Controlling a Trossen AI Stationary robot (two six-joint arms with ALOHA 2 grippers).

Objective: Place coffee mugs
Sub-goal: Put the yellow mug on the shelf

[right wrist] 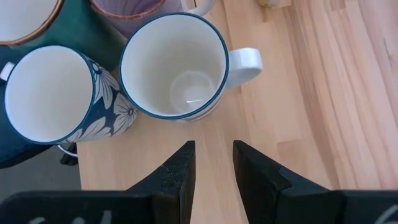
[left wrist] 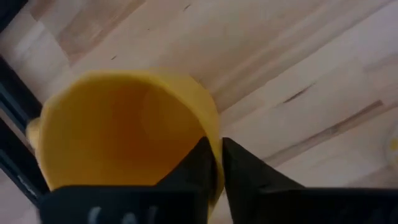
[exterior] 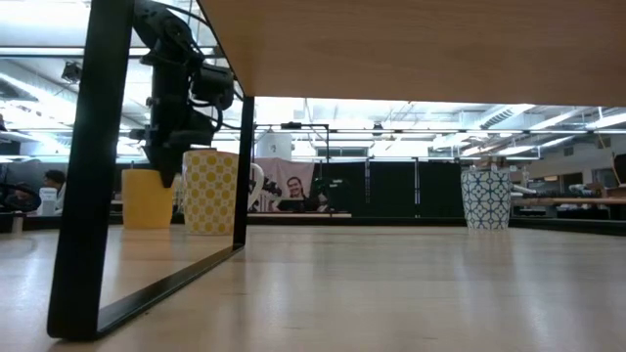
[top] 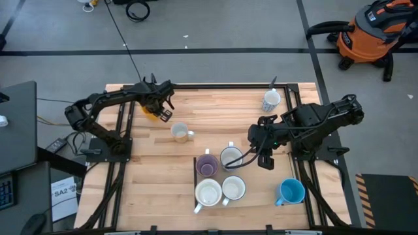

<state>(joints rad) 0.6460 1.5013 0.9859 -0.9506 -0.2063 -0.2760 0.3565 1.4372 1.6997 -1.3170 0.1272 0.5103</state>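
Note:
An orange-yellow mug (top: 152, 113) stands upright on the table near its far left corner, also seen in the low view (exterior: 145, 198). My left gripper (left wrist: 214, 146) reaches down onto it and is shut on its rim. A cream mug (top: 180, 132) stands alone to its right. Several mugs cluster at the middle near side, among them a purple one (top: 208, 164) and a blue-rimmed white one (right wrist: 174, 65). My right gripper (right wrist: 213, 149) hovers open above the table beside that cluster, holding nothing. My left gripper pinches the orange-yellow mug's wall at the rim (left wrist: 210, 127), with one finger inside the mug and one outside. The fingers come from above, pointing steeply down. The mug stands upright with its base on the table.
A blue mug (top: 290, 191) stands at the near right and a patterned mug (top: 271, 100) at the far right. The clustered mugs sit directly on the wooden table top. Black frame bars (top: 124, 124) run along the table's left and right sides.

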